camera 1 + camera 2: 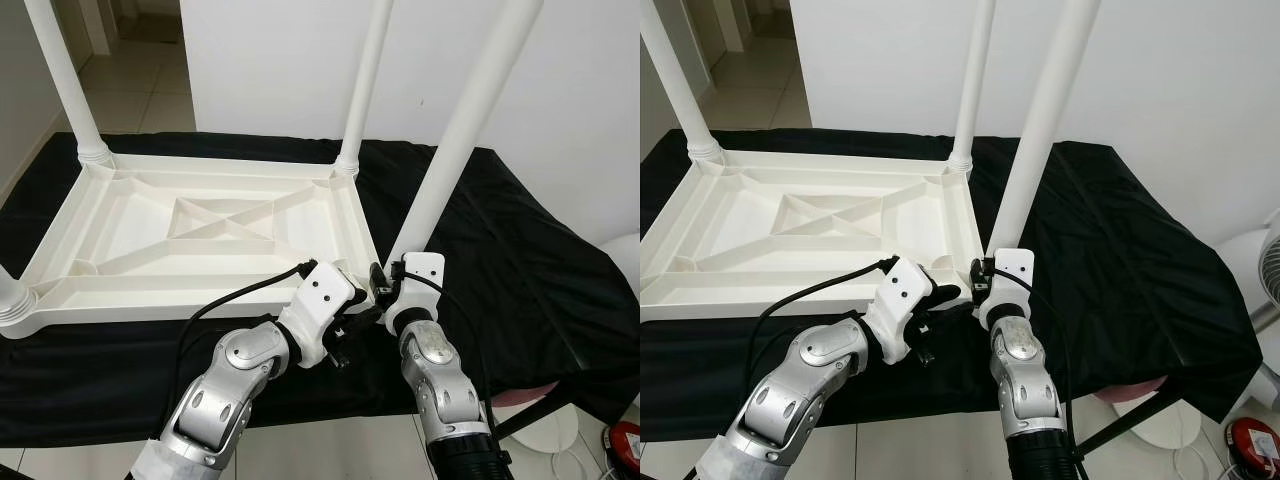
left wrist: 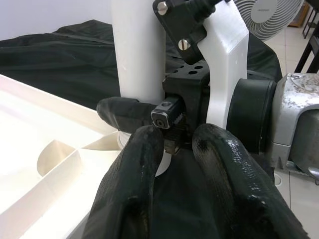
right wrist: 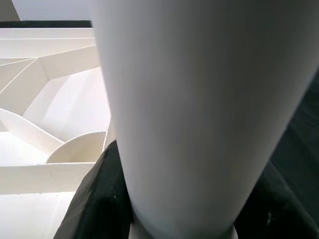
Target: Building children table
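A: We're looking down on the white children's table (image 1: 200,230), lying upside down on a worktop (image 1: 520,270) draped in black cloth. Legs stand upright in its corners.

B: And both our hands are at the near right corner. Our right hand (image 1: 385,283) sits at the base of the near right leg (image 1: 455,150), its black fingers (image 3: 99,199) on either side of the white tube, clamped around it just above the socket.

A: Our left hand (image 1: 345,335) is right beside it, just off the table's edge. In the left wrist view, the two black fingers (image 2: 134,174) stand apart with nothing between them, pointing at the right hand's wrist and the leg's foot.

B: Far right leg (image 1: 365,90) seated, far left leg (image 1: 65,80) seated.
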Available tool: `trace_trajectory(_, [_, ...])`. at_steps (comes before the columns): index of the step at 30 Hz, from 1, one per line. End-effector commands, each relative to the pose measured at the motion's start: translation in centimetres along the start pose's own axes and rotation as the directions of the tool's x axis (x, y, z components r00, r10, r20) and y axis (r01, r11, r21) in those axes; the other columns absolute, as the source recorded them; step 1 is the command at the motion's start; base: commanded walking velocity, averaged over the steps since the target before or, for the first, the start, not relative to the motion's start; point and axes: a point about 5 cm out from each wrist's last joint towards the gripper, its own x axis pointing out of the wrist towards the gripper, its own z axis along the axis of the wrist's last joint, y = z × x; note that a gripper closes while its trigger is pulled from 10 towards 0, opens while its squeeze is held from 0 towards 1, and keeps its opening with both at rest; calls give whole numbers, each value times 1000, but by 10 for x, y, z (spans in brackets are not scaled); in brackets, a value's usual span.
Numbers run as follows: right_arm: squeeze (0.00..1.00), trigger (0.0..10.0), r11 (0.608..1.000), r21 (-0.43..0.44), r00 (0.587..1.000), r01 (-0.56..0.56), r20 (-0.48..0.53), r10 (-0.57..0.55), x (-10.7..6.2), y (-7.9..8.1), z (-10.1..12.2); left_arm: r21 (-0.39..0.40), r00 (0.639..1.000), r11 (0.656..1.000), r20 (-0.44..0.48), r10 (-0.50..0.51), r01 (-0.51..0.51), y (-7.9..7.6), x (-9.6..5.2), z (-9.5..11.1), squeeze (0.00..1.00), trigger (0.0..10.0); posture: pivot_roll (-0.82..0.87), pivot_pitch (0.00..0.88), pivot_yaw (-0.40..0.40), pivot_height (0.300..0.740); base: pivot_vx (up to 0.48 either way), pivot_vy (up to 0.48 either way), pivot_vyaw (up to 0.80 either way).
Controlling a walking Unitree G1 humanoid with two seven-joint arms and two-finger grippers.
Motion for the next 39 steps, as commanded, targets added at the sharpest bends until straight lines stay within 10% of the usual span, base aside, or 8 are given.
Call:
trace_trajectory(1, [0,10000,1000,-2,996,19,-92,-19,-5,-6,-18,5,999,999,-8,50,-50,2,2,0,0,10000,-38,0,-85,740,0,0,0])
trace_trajectory(4, [141,10000,1000,-14,996,26,-83,-27,-7,-7,-15,6,999,999,-8,50,-50,2,3,0,0,10000,-38,0,-85,740,0,0,0])
trace_trajectory(5, [1000,10000,1000,-4,998,13,-61,-14,-8,-9,-11,7,999,999,-6,49,-49,2,3,0,0,10000,-37,0,-87,740,0,0,0])
trace_trajectory(22, [1000,10000,979,-52,980,-197,7,198,-5,-37,5,17,999,999,-1,42,-42,3,6,1,0,10000,-33,0,-85,740,0,0,0])
trace_trajectory(23, [0,10000,944,-63,946,-324,7,325,-2,-40,7,20,999,999,0,42,-42,3,6,2,0,10000,-35,0,-80,740,0,0,0])
trace_trajectory(28, [0,10000,768,-181,784,-614,-27,620,13,-34,13,27,999,999,4,44,-44,5,7,4,0,10000,-28,0,-75,740,0,0,0])
trace_trajectory(39, [0,10000,685,-194,708,-702,-93,700,27,-29,11,28,999,998,3,54,-54,5,6,5,0,10000,-12,0,-83,740,0,0,0])
